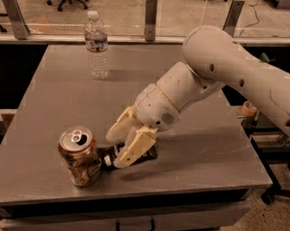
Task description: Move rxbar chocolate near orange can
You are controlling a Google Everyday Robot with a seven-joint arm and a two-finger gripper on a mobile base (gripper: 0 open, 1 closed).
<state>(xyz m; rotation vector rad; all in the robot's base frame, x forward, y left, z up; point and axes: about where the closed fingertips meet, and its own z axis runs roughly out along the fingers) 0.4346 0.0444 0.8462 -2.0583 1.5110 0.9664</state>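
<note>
The orange can (80,156) stands upright near the table's front left, with an orange-gold side and a silver top with a pull tab. The rxbar chocolate (108,158), a flat black wrapper, lies low at the table surface just right of the can, almost touching it. My gripper (115,149) comes down from the upper right on a cream arm. Its two fingers (134,148) straddle the bar and are opening. Most of the bar is hidden under the front finger; its black ends show on either side.
A clear plastic water bottle (97,44) stands at the table's back left. The grey table (207,147) ends at a front edge just below the can. My arm (229,69) spans the right half. A rail with posts (151,11) runs behind the table.
</note>
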